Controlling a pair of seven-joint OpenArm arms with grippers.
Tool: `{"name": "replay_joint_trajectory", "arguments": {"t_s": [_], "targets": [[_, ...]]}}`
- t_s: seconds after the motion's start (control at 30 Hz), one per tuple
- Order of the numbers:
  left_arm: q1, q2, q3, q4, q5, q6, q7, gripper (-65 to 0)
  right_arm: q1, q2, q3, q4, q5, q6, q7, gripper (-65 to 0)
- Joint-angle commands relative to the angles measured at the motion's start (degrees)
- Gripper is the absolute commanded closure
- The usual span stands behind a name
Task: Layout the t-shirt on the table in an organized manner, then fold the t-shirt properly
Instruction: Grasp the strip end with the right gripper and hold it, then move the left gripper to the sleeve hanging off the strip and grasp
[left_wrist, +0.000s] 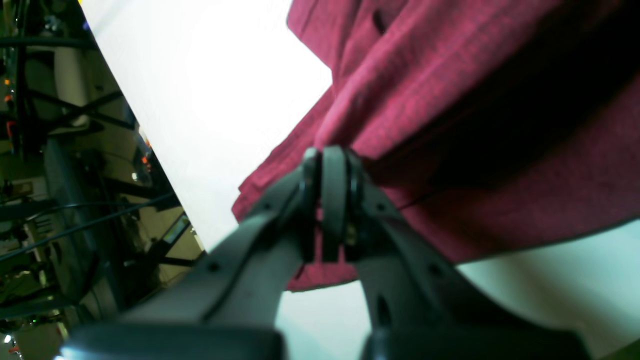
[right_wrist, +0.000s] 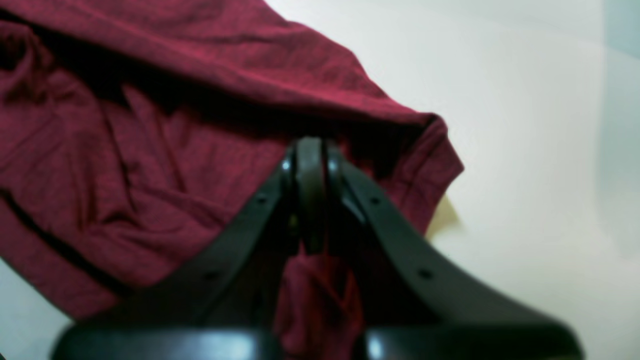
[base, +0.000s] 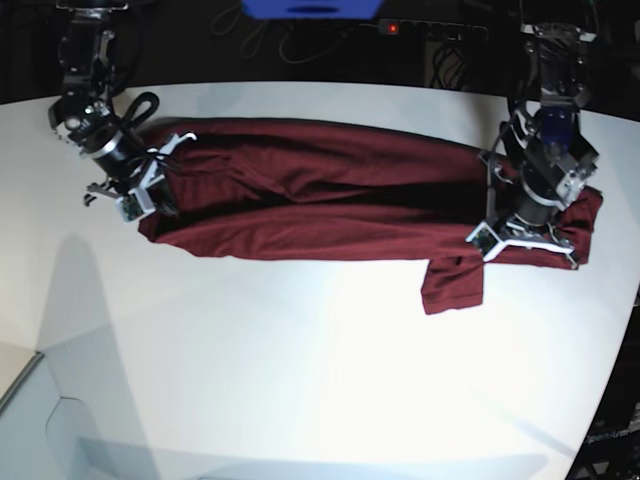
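Two tools clamped on the shirt (base: 320, 200), stretched 9-to-3 across the table (base: 300, 380).
Layout step: left tool (base: 527, 225) and right tool (base: 135, 185) each pinch cloth; next, spread the bunched body flat.

The t-shirt (base: 300, 205) is thin, soft, matt maroon cloth, creased. The counter (base: 300, 370) is smooth white with a faint sheen. Both grippers' fingers (left_wrist: 260, 235) look like dark matt plastic.
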Motion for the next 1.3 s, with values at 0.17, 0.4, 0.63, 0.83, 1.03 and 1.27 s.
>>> {"name": "replay_joint_trajectory", "arguments": {"t_s": [0.17,0.4,0.63,0.83,1.03,1.27], "targets": [[1.63,-0.68,-0.17,-0.50,0.32,0.53,-0.56,-0.2,0.87,-0.08,0.50,1.35,0.97,0.17,1.45,0.0],[1.72,-0.77,-0.08,-5.60,0.32,0.53,-0.04,-0.5,5.96,-2.81,0.23,1.17,0.97,0.17,1.27,0.0],[1.63,-0.33,-0.08,-6.92,0.32,0.53,-0.21,-6.1,12.73,-6.24,-0.82,-3.49,0.71,0.17,0.84,0.0],[1.46,-0.24,-0.08,-6.66,0.32,0.53,-0.48,-29.5,16.34,-7.73,-0.82,-12.80,0.71,0.17,1.19,0.0],[0.67,-0.24,-0.34,-4.72,-0.03,0.53,-0.65,-31.6,16.25,-7.47,-0.64,-16.94,0.71,0.17,1.36,0.0],[-3.73,4.86,-6.85,3.01,-0.20,0.53,-0.65,-31.9,15.11,-7.38,-0.38,-17.20,0.71,0.17,1.36,0.0]]}}
